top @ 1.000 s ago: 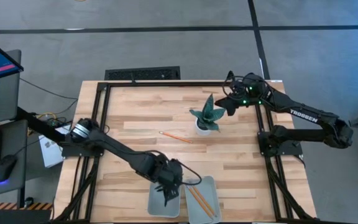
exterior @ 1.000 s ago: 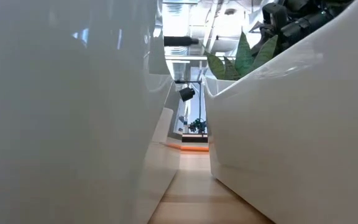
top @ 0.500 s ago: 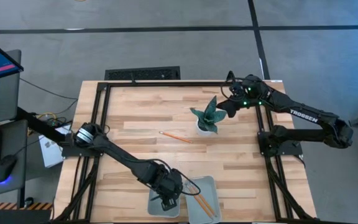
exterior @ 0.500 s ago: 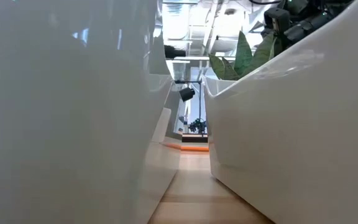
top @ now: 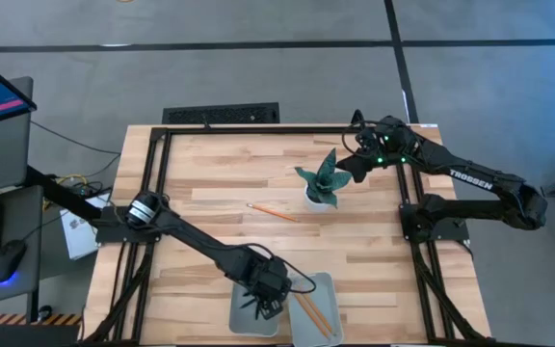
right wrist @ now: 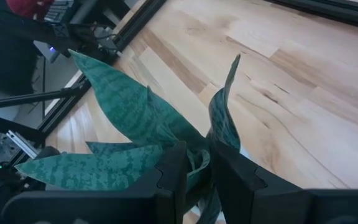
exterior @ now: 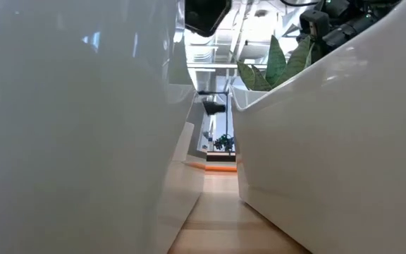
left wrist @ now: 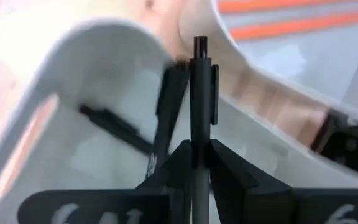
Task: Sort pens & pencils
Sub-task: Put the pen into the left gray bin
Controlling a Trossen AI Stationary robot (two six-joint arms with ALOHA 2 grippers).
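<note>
The left end effector [top: 266, 295] has moved down into the left tray [top: 242, 321], pinching a black pen [left wrist: 199, 124] shut between its fingers. Other pens [left wrist: 114, 127] lie there already. One pencil [top: 271, 211] waits on the desk [top: 210, 183] near the plant [top: 322, 178]. The right end effector [right wrist: 197, 165] is part open around a leaf.

A pale wooden table [top: 210, 183] is filling the frame's centre. One orange pencil [top: 271, 211] is lying mid-table beside a potted plant [top: 322, 180]. Two white trays [top: 287, 313] are sitting at the lower edge.
</note>
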